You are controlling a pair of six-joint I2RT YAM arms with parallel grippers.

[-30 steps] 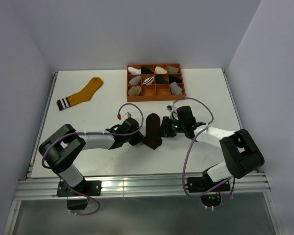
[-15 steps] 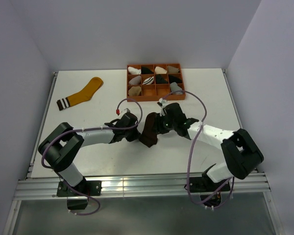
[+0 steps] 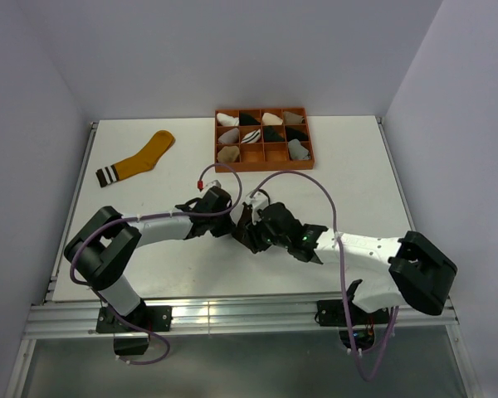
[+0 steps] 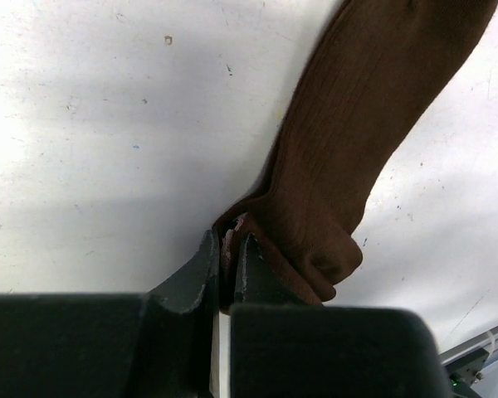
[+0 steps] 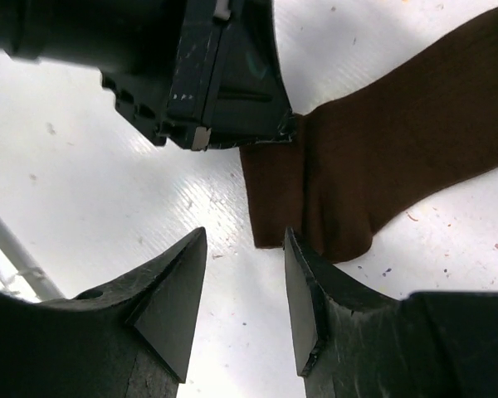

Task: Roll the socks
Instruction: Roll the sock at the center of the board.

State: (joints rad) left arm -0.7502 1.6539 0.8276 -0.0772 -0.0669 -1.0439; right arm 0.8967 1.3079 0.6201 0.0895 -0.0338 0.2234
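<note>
Left gripper (image 3: 231, 222) pinches the dark brown sock (image 3: 243, 239) at its bunched end, its arm stretched low to the right. Right gripper (image 3: 256, 228) reaches in from the right, arm low too. Mustard sock (image 3: 137, 159) lies flat at far left, toe toward back right. Orange tray (image 3: 264, 168) sits behind.

Left wrist: left gripper (image 4: 228, 253) is pressed together on the sock's (image 4: 357, 124) bunched edge; long axis runs up-right.

Right wrist: right gripper (image 5: 241, 294) is spread with nothing between, just short of the sock's (image 5: 398, 141) folded end. Left gripper (image 5: 224, 75) clamps that end's corner.
</note>
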